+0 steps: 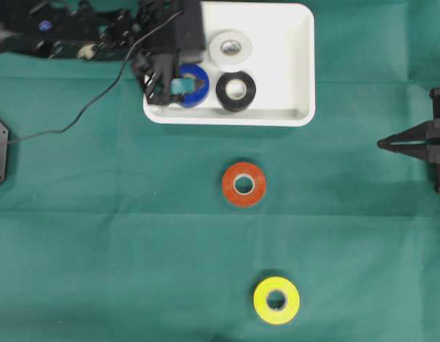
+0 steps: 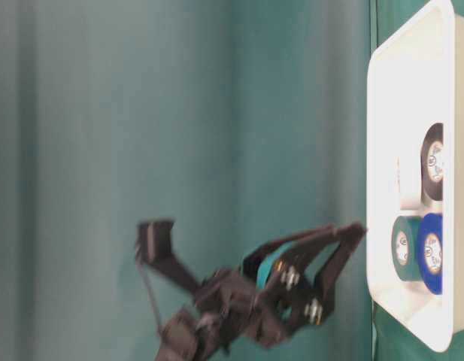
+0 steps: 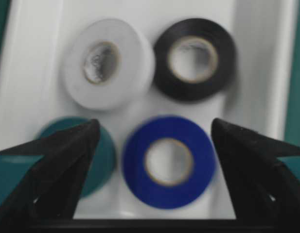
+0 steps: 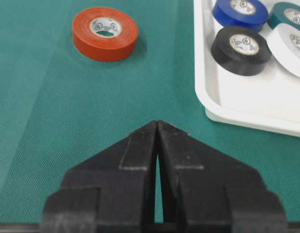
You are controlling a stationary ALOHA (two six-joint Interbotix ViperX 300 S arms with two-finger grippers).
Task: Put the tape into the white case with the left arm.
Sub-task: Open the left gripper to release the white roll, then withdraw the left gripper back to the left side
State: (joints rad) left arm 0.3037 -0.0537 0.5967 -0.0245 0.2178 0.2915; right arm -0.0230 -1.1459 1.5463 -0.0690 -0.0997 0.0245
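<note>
Left gripper [image 3: 154,145] spread wide above blue tape [image 3: 168,161] lying in white case [image 1: 298,64] with white, black, green rolls; right gripper [image 4: 157,127] closed, empty, over cloth

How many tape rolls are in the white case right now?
4: white roll and black roll side by side, blue roll and green roll near the open left tool. The green roll is partly hidden by the left tool.

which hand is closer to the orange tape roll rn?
Left. The left hand sits open above the white case, up-left of the orange tape roll; the right hand is shut at the table's right edge, farther.
</note>
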